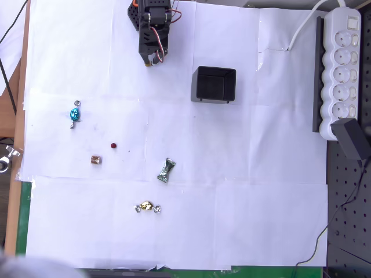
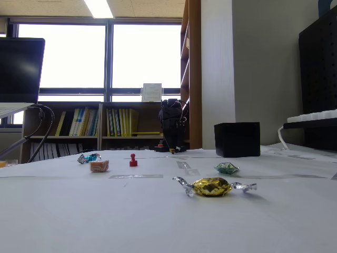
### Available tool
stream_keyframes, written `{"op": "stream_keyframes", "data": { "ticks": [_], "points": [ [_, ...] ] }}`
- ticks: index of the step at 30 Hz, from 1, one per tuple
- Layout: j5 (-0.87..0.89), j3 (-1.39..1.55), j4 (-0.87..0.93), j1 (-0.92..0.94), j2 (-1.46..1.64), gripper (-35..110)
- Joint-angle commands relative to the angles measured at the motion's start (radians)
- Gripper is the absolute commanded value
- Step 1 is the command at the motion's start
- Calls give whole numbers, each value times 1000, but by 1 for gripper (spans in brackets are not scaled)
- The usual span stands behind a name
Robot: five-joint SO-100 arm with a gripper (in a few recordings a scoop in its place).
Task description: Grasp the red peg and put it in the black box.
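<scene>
Four candies, one red peg (image 1: 113, 146), nothing picked up yet.

Overhead view: peg stands alone on the white paper (image 1: 261, 220), at about 8 o'clock from the black box (image 1: 213, 84), well apart from it. Brown square candy (image 1: 96, 160) sits just beside the peg at 8 o'clock; blue candy (image 1: 75, 114) at 10; green candy (image 1: 166, 170) at 4; gold candy (image 1: 147, 207) lower down. Gripper (image 1: 152, 58) is folded near the arm base at 12 o'clock, grasping nothing; cannot tell if the jaws are parted. Fixed view shows the peg (image 2: 133, 159) upright. Advice: descend straight over the peg, jaws wide, clench low on the stem, steer clear of the brown candy.
</scene>
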Motion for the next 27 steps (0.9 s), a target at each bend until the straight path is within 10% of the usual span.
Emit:
{"op": "stream_keyframes", "data": {
  "ticks": [1,27],
  "points": [
    [-3,-81,87,-12,-84,0],
    [28,-81,66,-15,-86,0]
  ]
}}
